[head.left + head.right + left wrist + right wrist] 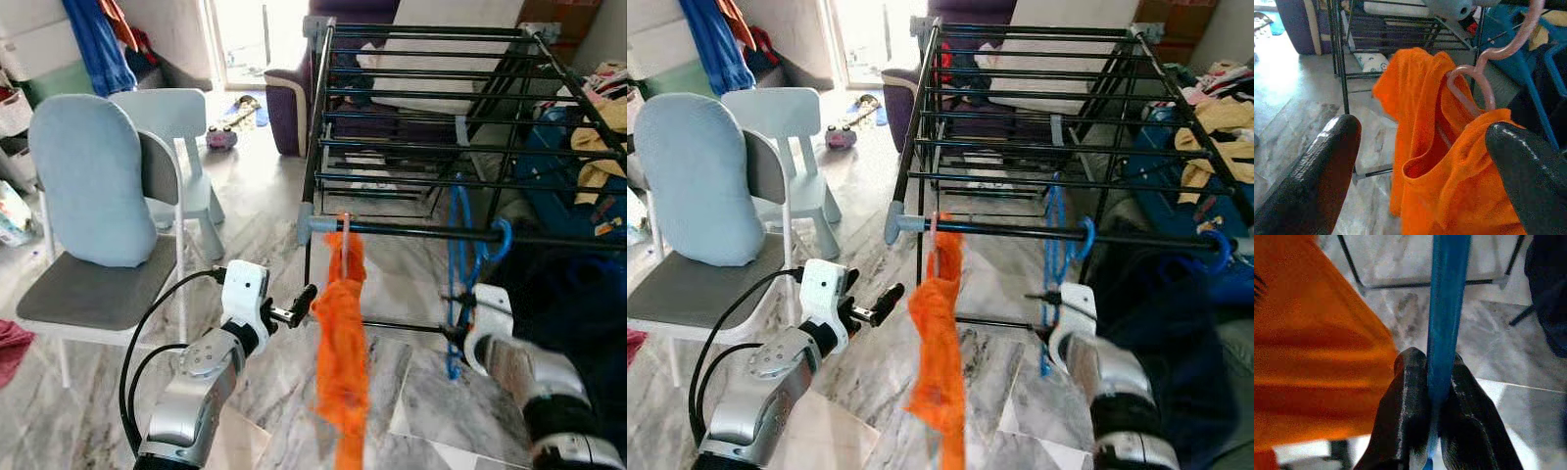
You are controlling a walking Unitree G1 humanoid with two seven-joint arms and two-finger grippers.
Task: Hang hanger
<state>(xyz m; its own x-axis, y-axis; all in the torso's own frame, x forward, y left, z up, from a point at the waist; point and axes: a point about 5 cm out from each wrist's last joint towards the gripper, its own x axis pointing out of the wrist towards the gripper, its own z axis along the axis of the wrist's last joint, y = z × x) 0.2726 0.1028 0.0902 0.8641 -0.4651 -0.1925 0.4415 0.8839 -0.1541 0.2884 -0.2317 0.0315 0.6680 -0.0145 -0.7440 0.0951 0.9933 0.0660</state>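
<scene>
At right of frame the right hand point(453, 333) pinches the blue hanger point(460, 257), whose hook already rests over the drying rack's front rail point(411, 232), while the left hand point(306, 299) spreads wide beside the orange garment point(341, 352).

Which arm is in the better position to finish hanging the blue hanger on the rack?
Right. Its end effector is shut on the blue hanger, whose hook sits at the rack's front bar. The left end effector is open beside the orange garment.

Orange garment point(341, 372) runs off the bottom edge.
</scene>
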